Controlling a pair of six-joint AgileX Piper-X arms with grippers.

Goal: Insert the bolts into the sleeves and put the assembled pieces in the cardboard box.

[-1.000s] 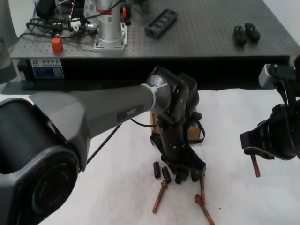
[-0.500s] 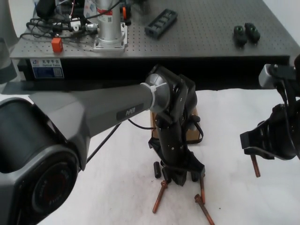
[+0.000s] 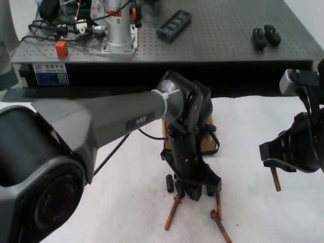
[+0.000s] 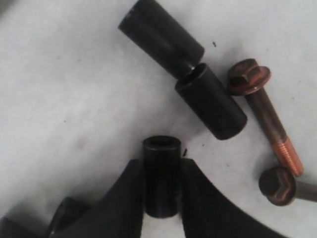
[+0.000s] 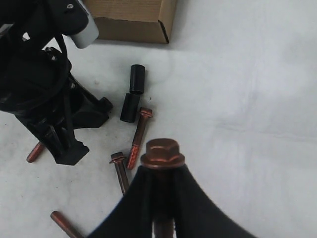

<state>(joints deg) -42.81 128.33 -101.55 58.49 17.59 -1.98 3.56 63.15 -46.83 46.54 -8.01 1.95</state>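
In the left wrist view my left gripper (image 4: 161,173) is shut on a black sleeve (image 4: 160,148) lying on its side on the white cloth. Two more sleeves (image 4: 161,37) (image 4: 210,101) lie end to end just beyond it, next to a copper bolt (image 4: 265,114). In the high view this left gripper (image 3: 193,191) sits low over the cloth in front of the cardboard box (image 3: 208,143). My right gripper (image 5: 163,173) is shut on a copper bolt (image 5: 162,152), head up. It hangs off to the right (image 3: 276,163), above the cloth, with the bolt's shank (image 3: 275,179) pointing down.
Loose bolts (image 3: 172,212) (image 3: 221,227) (image 3: 218,202) lie on the cloth around the left gripper, and two sleeves (image 3: 169,183) lie just left of it. The cardboard box (image 5: 131,17) stands behind the left arm. A raised metal bench (image 3: 228,35) with clutter runs along the back.
The left gripper's fingers have drawn together on the sleeve and shifted slightly left. The right arm and its bolt have stayed still.
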